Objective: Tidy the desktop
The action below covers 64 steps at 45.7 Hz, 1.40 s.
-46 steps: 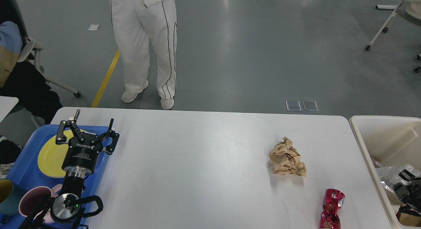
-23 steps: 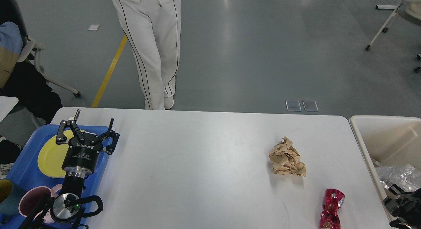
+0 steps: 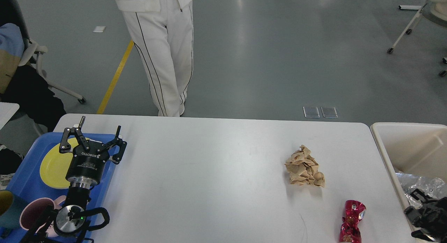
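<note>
The desktop (image 3: pixel 216 173) is a wide white tabletop. On its right part lies a crumpled brown paper ball (image 3: pixel 304 167), and a crushed red foil wrapper (image 3: pixel 352 221) lies nearer the front edge. My left gripper (image 3: pixel 100 128) hangs open and empty over the blue tray (image 3: pixel 24 169) at the far left. At the lower right, my right gripper (image 3: pixel 417 211) is a dark shape over the near left wall of the beige bin (image 3: pixel 387 145); its fingers cannot be told apart.
The tray holds a yellow plate (image 3: pixel 52 166), a pink mug (image 3: pixel 33 213) and a teal cup (image 3: pixel 7 211). Crumpled silver foil (image 3: pixel 419 183) lies in the bin. A person in white trousers (image 3: pixel 164 61) stands beyond the far edge. A chair stands at the far left.
My right gripper has shifted down and to the left, from inside the bin toward its left wall. The person behind the table has stepped a little to the right. The left arm is still.
</note>
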Tool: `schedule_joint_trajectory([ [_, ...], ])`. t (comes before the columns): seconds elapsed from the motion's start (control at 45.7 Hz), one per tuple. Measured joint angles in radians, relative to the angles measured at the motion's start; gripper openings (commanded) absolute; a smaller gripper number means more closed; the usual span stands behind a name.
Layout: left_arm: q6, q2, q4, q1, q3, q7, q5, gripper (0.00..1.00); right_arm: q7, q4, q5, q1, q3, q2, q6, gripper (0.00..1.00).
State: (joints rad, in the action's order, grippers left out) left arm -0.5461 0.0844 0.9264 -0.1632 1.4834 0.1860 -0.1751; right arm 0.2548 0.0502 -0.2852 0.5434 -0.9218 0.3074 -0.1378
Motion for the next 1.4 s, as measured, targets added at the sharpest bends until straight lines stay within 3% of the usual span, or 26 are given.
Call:
schedule_joint_trajectory([
  [0.197,0.0,0.0,0.0,0.0,0.0,0.0,0.0,0.96,0.005,0.119,0.044,0.102,-0.004,0.052,0.006,1.0],
  [0.437,0.0,0.0,0.0,0.0,0.0,0.0,0.0,0.96,0.014,0.373,0.255,0.295,-0.007,0.173,0.018,1.0],
  [0.525,0.0,0.0,0.0,0.0,0.0,0.0,0.0,0.96,0.032,0.529,0.33,0.432,-0.017,0.242,0.067,1.0],
  [0.678,0.0,0.0,0.0,-0.001,0.0,0.0,0.0,0.96,0.069,0.765,0.372,0.677,-0.099,0.304,0.197,1.0],
  [0.831,0.0,0.0,0.0,0.0,0.0,0.0,0.0,0.96,0.073,0.963,0.375,0.939,-0.243,0.268,0.361,1.0],
  [0.919,0.0,0.0,0.0,0.0,0.0,0.0,0.0,0.96,0.074,1.008,0.37,1.069,-0.287,0.205,0.508,1.0],
  [1.094,0.0,0.0,0.0,-0.001,0.0,0.0,0.001,0.96,0.073,1.071,0.361,1.348,-0.3,0.066,0.91,1.0],
  [1.159,0.0,0.0,0.0,-0.001,0.0,0.0,0.0,0.96,0.072,1.123,0.352,1.458,-0.294,0.023,1.002,1.0],
  [1.4,0.0,0.0,0.0,0.0,0.0,0.001,0.0,0.96,0.074,1.348,0.182,1.746,-0.216,-0.012,1.091,1.0],
])
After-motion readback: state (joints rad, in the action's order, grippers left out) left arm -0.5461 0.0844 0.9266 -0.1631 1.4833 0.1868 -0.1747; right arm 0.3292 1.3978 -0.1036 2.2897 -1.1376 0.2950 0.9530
